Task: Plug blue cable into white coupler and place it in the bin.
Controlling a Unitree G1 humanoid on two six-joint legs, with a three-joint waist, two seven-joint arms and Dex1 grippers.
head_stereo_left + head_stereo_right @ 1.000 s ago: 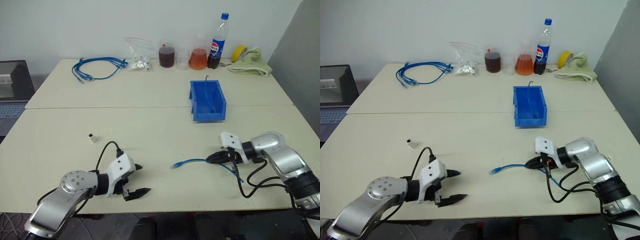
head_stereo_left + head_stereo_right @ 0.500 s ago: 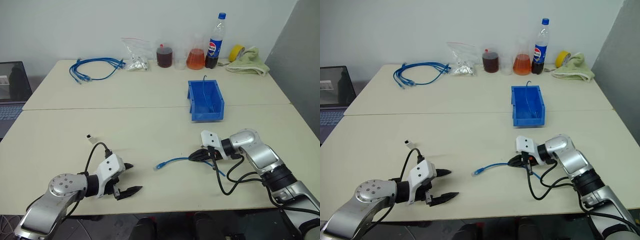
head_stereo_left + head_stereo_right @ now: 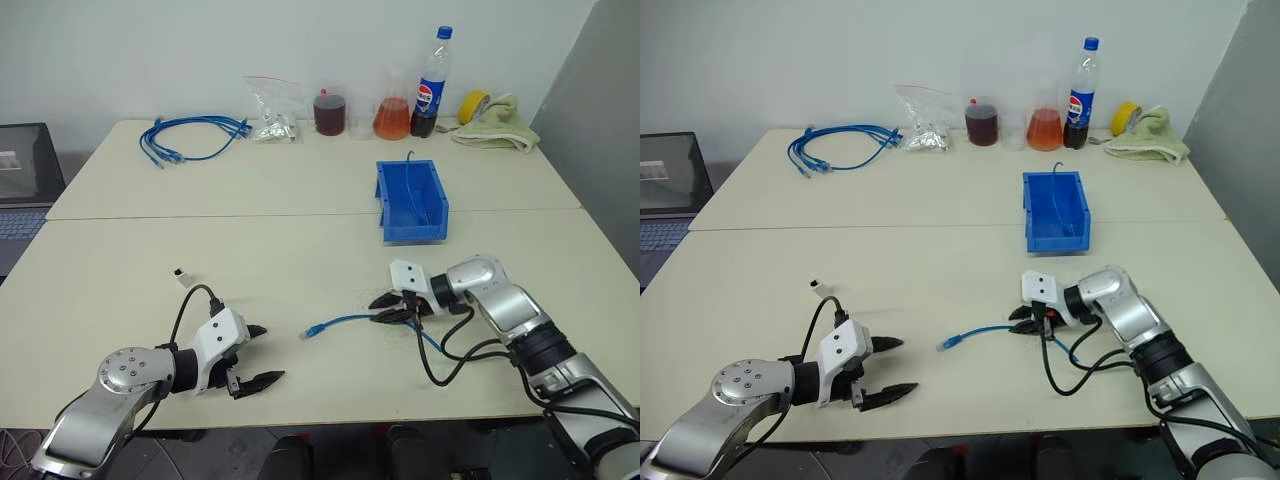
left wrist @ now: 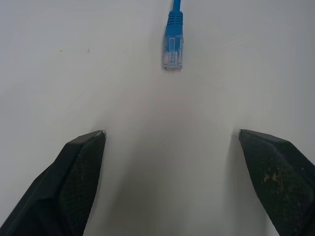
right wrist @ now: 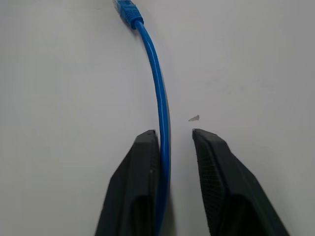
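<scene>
Now the right gripper (image 5: 170, 182) has its fingers parted around the blue cable (image 3: 345, 321) (around the middle of the near table); left gripper (image 3: 263, 355) spread wide

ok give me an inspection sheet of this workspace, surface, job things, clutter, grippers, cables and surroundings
Surface: two pale tables pushed together, seam running across.
Job's things: blue cable lying on the near table, plug end toward the left gripper; white coupler alone on the near left; blue bin at the seam, a thin cable inside.
Clutter: plastic bag, two flasks of liquid, cola bottle, yellow tape roll, cloth along the far edge.
Grippers: left gripper open, holding nothing; right gripper slightly parted, cable between its fingers.
Cables: coiled blue bundle far left.
Surroundings: laptop at left, white wall.
</scene>
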